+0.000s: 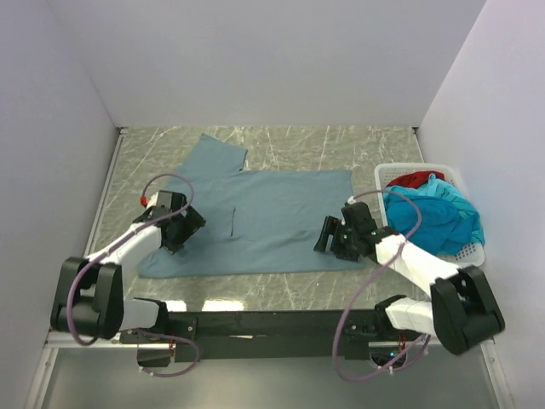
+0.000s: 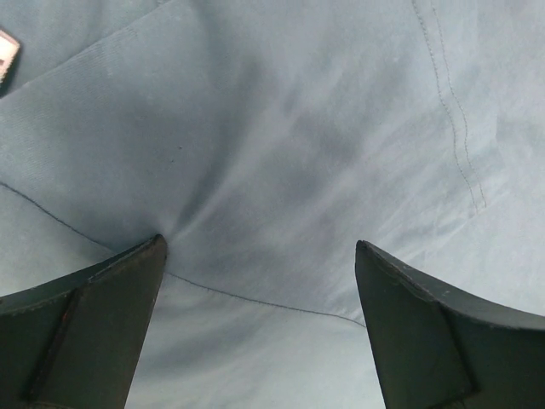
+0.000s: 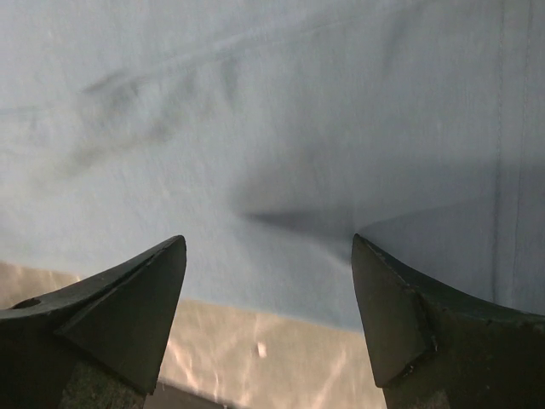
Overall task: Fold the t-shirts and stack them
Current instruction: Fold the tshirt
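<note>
Running both jaws wide open, nothing gripped. Left gripper (image 2: 260,247) sits over the grey-blue t-shirt (image 1: 272,217), and cloth fills everything between and ahead of my fingertips. Creases fan out from the left fingertip (image 2: 128,281); a thin seam runs just under both tips, and a double stitch line lies ahead to the right. The shirt lies spread on the table (image 1: 341,141). Right gripper (image 3: 268,243) has its tips at the shirt's near edge, cloth ahead, bare table below the tips. The basket (image 1: 473,253) is right of that jaw, with a turquoise t-shirt (image 1: 434,217) and red t-shirt (image 1: 415,179) bunched inside.
</note>
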`<control>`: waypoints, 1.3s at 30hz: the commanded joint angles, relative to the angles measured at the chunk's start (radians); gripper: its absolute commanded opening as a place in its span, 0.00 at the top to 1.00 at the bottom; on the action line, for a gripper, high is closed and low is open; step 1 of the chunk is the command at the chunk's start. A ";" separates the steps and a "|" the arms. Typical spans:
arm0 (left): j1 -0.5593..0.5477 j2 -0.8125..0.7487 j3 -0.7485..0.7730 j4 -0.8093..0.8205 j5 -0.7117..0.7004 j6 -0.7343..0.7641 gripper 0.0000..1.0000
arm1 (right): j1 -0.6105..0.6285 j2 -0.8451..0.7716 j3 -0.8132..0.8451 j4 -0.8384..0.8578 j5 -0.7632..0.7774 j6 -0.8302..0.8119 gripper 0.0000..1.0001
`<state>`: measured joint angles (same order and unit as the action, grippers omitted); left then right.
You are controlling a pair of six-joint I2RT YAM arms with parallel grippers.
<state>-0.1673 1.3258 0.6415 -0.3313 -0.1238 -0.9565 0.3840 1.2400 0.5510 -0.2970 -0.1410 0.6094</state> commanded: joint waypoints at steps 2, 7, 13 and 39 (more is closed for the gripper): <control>-0.003 -0.117 -0.075 -0.181 -0.025 -0.065 0.00 | 0.036 -0.135 -0.082 -0.144 -0.025 0.072 0.15; -0.003 -0.235 -0.094 -0.249 0.007 -0.090 0.01 | 0.042 -0.280 -0.103 -0.214 -0.019 0.081 0.15; -0.003 -0.225 0.113 -0.147 0.020 -0.010 0.01 | 0.041 -0.284 0.044 -0.212 0.075 -0.017 0.14; 0.040 1.175 1.643 -0.080 -0.270 0.558 0.01 | -0.115 -0.040 0.303 -0.054 0.061 -0.165 0.06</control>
<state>-0.1261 2.5618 2.3131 -0.5583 -0.3717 -0.4709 0.2775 1.2308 0.8505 -0.3470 -0.0761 0.4728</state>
